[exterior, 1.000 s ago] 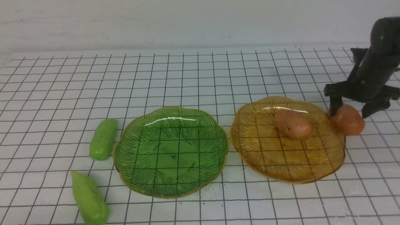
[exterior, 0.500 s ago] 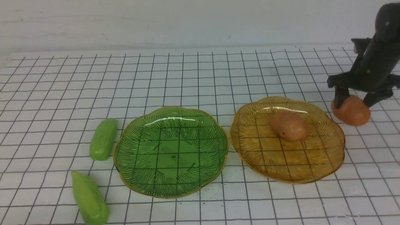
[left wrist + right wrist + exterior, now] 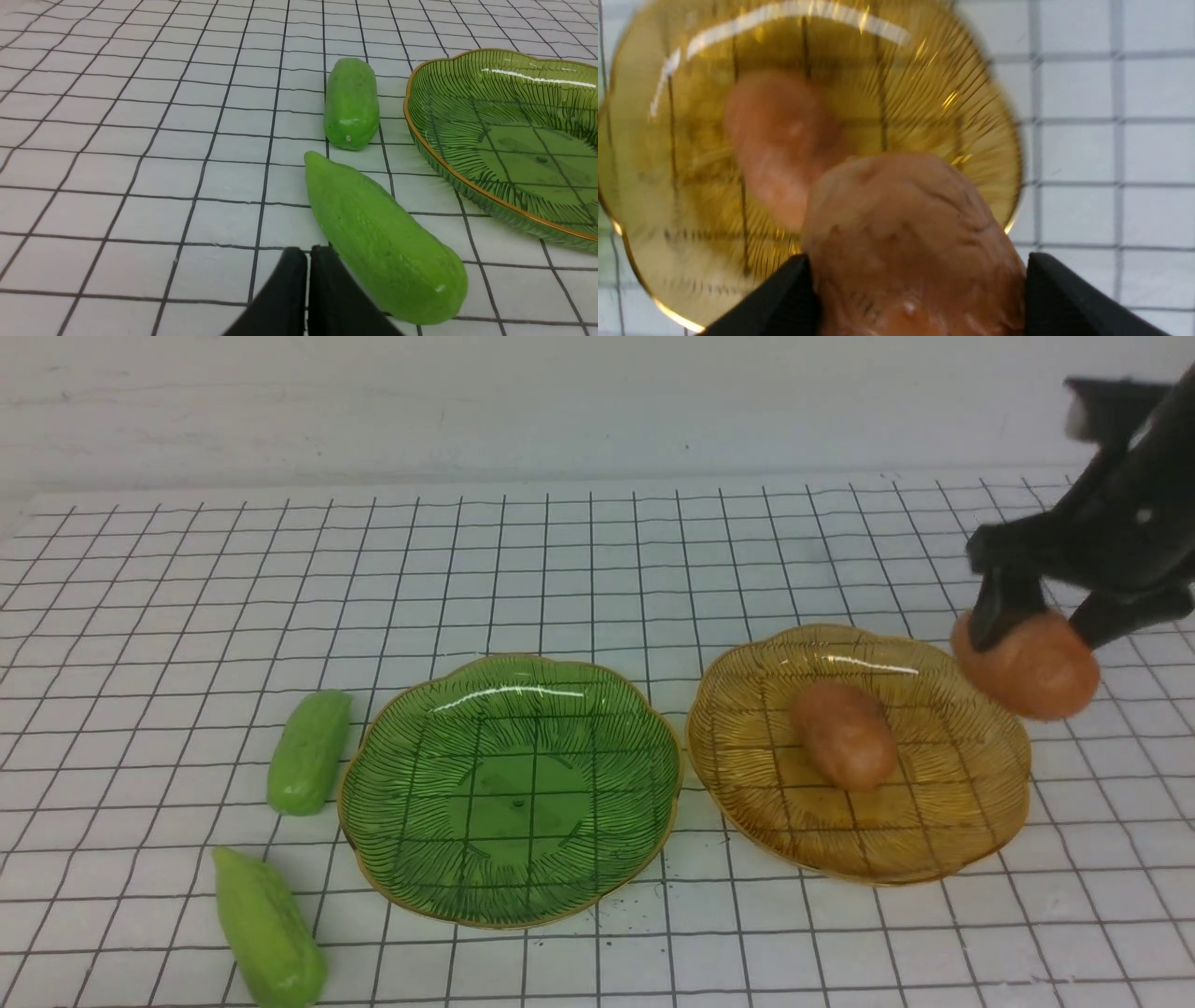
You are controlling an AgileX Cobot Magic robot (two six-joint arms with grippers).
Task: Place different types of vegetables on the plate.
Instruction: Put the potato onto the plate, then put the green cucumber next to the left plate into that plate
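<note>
Can see nearest the left gripper [image 3: 307, 261], only in the left wrist view, with fingers pressed together, pinching nothing; cannot tell from that overlap whether touching the vegetable beyond. Next, at the near left of the front view, find the pointed light-green cucumber [image 3: 271, 933], lying slantwise on the grid-lined tabletop [image 3: 523, 579], outside both plates. Farther out, meet the scalloped green glass plate [image 3: 518, 803], gold-rimmed and bearing no vegetable, with the blunt light-green cucumber [image 3: 310, 751] just beside the left rim, also down on the tabletop.

To the right of the green plate, see the scalloped amber glass plate [image 3: 962, 803], with the resting orange-brown potato [image 3: 845, 737] inside, a little left of the middle, tilted with one end toward the near side. Over toward the right, see the right gripper [image 3: 1033, 635] with fingers parted around the pinched orange-brown potato [image 3: 1046, 681], one finger on each side; held up off the tabletop, overlapping the amber plate's far right rim in the front view. Cannot tell how high above. Behind everything, make out the plain white wall [image 3: 467, 411]
</note>
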